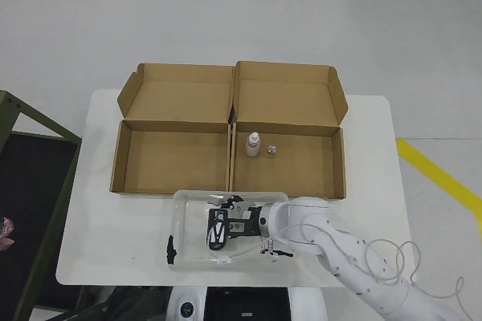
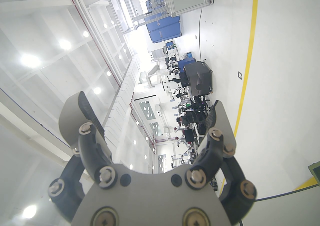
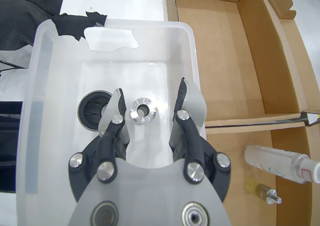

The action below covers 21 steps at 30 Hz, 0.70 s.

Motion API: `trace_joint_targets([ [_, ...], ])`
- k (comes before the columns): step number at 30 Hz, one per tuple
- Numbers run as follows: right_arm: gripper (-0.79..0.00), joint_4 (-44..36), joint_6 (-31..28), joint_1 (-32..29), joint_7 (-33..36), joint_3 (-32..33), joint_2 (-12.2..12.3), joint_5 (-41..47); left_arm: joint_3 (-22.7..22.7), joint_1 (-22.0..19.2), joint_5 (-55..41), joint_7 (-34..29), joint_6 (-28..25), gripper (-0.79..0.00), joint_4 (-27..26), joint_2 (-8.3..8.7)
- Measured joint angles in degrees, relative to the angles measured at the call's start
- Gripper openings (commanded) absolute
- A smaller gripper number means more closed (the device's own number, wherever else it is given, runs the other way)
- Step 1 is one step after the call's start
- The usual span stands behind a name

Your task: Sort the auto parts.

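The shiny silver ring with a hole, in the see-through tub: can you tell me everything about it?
The shiny silver metal ring is thick, with a round hole through its middle and flat-cut faces around its rim. It lies flat, hole up, on the floor of the clear plastic tub, seen between the open fingers of the right end effector. A black round part sits apart beside it. One finger pad looks near, but they do not touch.
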Motion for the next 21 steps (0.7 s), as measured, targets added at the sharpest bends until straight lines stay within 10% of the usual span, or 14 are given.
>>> trace_joint_targets([
  [21, -0.397, 4.15, -1.12, 0.70, 0.51, -1.30, -0.79, -1.30, 0.00, 0.00, 0.00, 0.00, 0.00, 0.000, 0.00, 0.00],
])
